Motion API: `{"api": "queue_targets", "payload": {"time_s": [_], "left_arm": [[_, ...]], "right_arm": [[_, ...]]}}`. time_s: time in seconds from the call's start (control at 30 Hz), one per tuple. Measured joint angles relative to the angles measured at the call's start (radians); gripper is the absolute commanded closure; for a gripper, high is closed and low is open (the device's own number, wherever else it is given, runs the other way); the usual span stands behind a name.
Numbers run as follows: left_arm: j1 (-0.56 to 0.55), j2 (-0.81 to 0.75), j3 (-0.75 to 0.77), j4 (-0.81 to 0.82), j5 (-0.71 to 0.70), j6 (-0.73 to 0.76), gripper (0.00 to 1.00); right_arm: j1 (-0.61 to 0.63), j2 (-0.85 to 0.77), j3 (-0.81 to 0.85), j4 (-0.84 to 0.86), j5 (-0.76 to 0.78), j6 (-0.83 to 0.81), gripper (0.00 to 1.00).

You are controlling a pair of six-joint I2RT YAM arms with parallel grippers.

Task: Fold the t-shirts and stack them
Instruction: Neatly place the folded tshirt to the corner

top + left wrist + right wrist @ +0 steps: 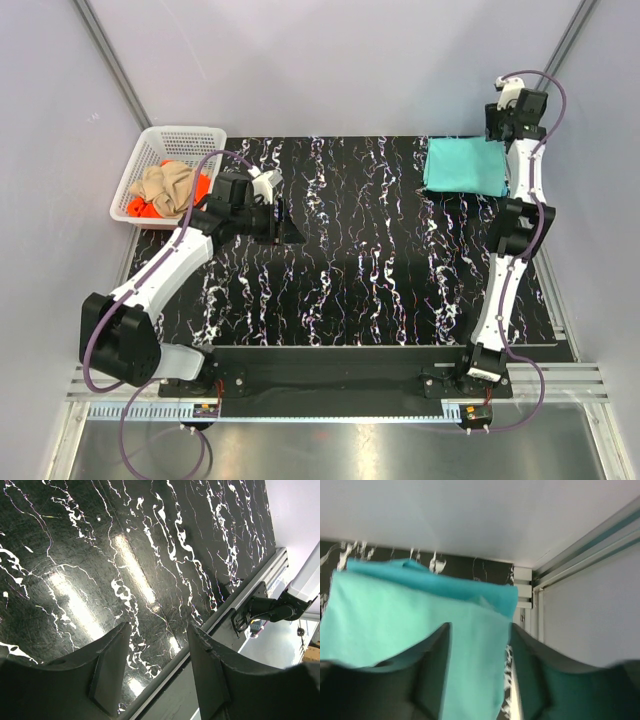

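Note:
A mint-teal t-shirt (pixel 465 166) lies folded at the table's far right corner; it also fills the right wrist view (pixel 395 620). My right gripper (pixel 508 140) hovers over its right edge, open (pixel 480 627), with the cloth below the fingers and not pinched. A crumpled tan t-shirt (pixel 168 185) lies on an orange one (pixel 140 208) in the basket at far left. My left gripper (pixel 272 212) is open and empty (pixel 159 626) above bare table, just right of the basket. A bluer folded shirt shows under the mint-teal one.
The white lattice basket (pixel 185 133) stands at the table's far left corner. The black marbled table (pixel 350 260) has a metal rail along its near edge (pixel 200 635). Grey walls and frame posts (pixel 580 550) stand close behind the teal shirt.

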Motion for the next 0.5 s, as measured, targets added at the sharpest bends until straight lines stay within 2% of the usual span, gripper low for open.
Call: {"api": "queue_targets", "payload": {"time_s": [0.1,0.2,0.3,0.33,0.5], "left_arm": [[-0.003,0.0,0.0,0.0,-0.001,0.0,0.44],[-0.005,0.0,0.0,0.0,-0.001,0.001,0.43],[-0.005,0.0,0.0,0.0,-0.005,0.004,0.43],[-0.005,-0.001,0.0,0.0,-0.006,0.007,0.43],[-0.005,-0.026,0.0,0.01,-0.007,0.011,0.42]], "right_arm": [[0.0,0.026,0.005,0.066,0.026,0.012,0.2],[0.003,0.026,-0.004,0.112,0.058,0.028,0.14],[0.01,-0.029,-0.093,0.146,0.096,0.042,0.09],[0.015,-0.06,-0.137,0.151,0.106,0.054,0.01],[0.066,-0.23,-0.237,0.03,0.163,0.198,0.0]]}}
